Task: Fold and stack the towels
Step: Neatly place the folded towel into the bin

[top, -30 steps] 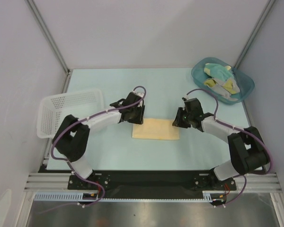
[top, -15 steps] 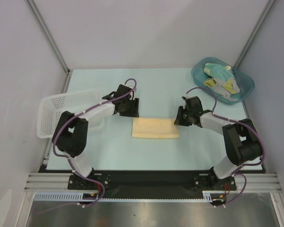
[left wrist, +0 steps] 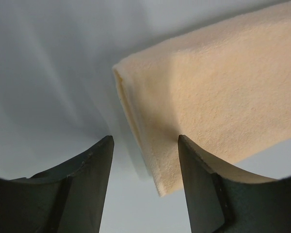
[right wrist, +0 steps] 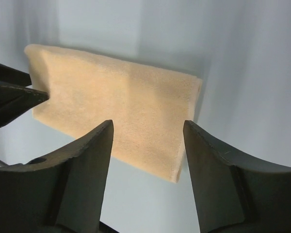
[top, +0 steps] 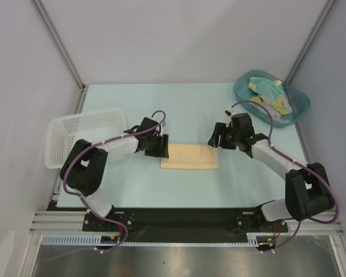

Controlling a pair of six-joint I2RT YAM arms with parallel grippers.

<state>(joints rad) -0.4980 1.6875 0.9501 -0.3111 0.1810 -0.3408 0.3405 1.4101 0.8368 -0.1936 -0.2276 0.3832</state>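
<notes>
Central towel (top: 189,156) is flanked by left gripper (top: 161,149) and right gripper (top: 214,141), both open; its fold could be undone by a one-layer pinch.

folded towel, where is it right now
In the top view the folded towel lies flat mid-table, between the left gripper and the right gripper, both open.

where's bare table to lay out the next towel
Free: the far table strip between white basket and teal tub, and the strip between folded towel and near edge. Crowded: mid-table, left gripper and right gripper flank it.
</notes>
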